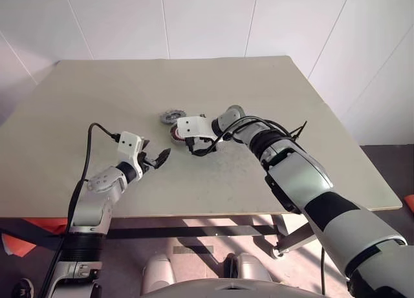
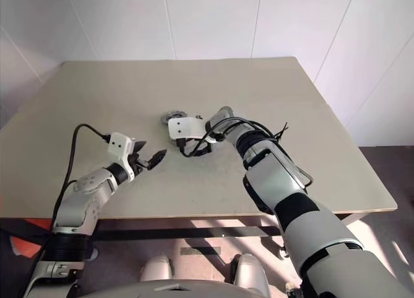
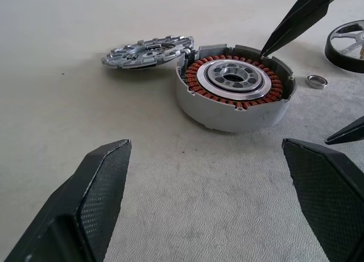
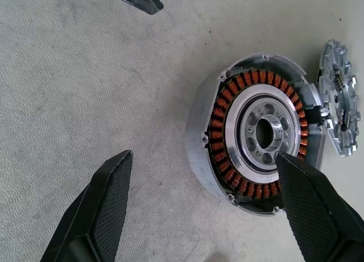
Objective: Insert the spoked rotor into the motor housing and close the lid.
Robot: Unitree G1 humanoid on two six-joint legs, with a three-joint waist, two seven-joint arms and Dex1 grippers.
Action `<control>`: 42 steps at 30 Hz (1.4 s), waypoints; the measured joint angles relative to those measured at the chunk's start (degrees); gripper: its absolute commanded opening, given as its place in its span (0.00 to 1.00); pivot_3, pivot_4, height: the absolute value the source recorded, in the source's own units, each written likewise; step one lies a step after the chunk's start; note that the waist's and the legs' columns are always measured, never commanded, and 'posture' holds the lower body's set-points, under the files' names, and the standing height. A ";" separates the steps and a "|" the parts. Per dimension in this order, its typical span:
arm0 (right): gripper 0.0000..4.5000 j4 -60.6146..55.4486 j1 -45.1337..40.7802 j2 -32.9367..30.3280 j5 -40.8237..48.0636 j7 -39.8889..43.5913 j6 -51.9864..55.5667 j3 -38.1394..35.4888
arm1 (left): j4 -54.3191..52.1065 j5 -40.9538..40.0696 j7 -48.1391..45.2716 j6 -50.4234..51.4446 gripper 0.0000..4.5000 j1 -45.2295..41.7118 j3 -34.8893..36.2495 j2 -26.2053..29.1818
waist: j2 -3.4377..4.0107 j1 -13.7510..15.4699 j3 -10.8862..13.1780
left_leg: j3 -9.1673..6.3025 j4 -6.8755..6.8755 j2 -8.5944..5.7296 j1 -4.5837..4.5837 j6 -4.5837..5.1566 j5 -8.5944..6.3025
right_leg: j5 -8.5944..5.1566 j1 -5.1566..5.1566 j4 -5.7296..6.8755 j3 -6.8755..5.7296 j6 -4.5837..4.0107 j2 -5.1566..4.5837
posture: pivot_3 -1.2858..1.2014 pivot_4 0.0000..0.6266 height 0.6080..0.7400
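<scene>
Risk: the right gripper, jaws wide and empty, hangs over the open motor housing; one fingertip sits over the copper windings and could scrape them or nudge the housing into the lid just beside it. Spoked rotor lies beyond that finger. Left gripper also wide, empty, short of the housing.

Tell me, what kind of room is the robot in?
Probably a plain test room or workshop, not a home. There is one bare table against white panelled walls, and on it only loose motor parts: a motor housing with copper windings, its lid and a spoked rotor.
</scene>
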 measured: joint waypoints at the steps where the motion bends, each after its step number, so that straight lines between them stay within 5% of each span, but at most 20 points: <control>1: 0.91 0.24 -0.02 0.22 -0.31 -0.44 0.54 0.01 | -0.15 0.00 0.05 0.02 1.00 0.14 -0.05 -0.10 | 0.01 -0.01 0.00 | 0.00 0.00 0.00 0.00 0.00 0.00 | 0.00 0.00 0.00 0.00 0.00 0.00 | 0.52 0.00 1.00; 5: 0.63 1.04 -0.02 0.71 -0.81 -1.28 2.37 -0.19 | -0.93 0.00 0.24 0.19 1.00 1.27 -0.07 -0.14 | 0.10 -0.04 0.06 | 0.00 0.00 0.03 0.01 0.00 0.00 | 0.00 -0.01 0.01 0.00 -0.01 0.02 | 0.52 0.00 1.00; 11: 0.63 1.04 -0.02 1.24 -0.90 -2.74 4.09 -0.80 | -1.48 -0.01 0.24 0.61 1.00 1.54 -0.06 0.09 | 0.17 -0.01 0.10 | 0.00 0.00 0.04 0.03 -0.01 0.01 | -0.01 -0.01 0.05 0.01 -0.02 0.04 | 0.52 0.00 1.00; 19: 0.06 0.89 -0.01 0.64 -0.88 -1.96 3.80 -1.94 | -1.47 -0.01 -0.01 0.81 1.00 1.04 -0.06 0.77 | 0.17 -0.02 0.10 | 0.01 0.02 0.05 0.11 -0.01 0.01 | -0.01 0.02 0.12 0.03 -0.03 0.04 | 0.52 0.00 1.00; 42: 0.03 0.65 1.29 -1.00 -0.14 -1.03 2.91 -3.73 | -0.64 -0.01 -0.25 0.80 1.00 -0.42 -0.04 1.53 | 0.23 0.21 0.14 | 0.01 0.22 0.05 0.09 -0.03 0.02 | -0.05 0.00 0.37 0.02 -0.09 0.01 | 0.52 0.00 1.00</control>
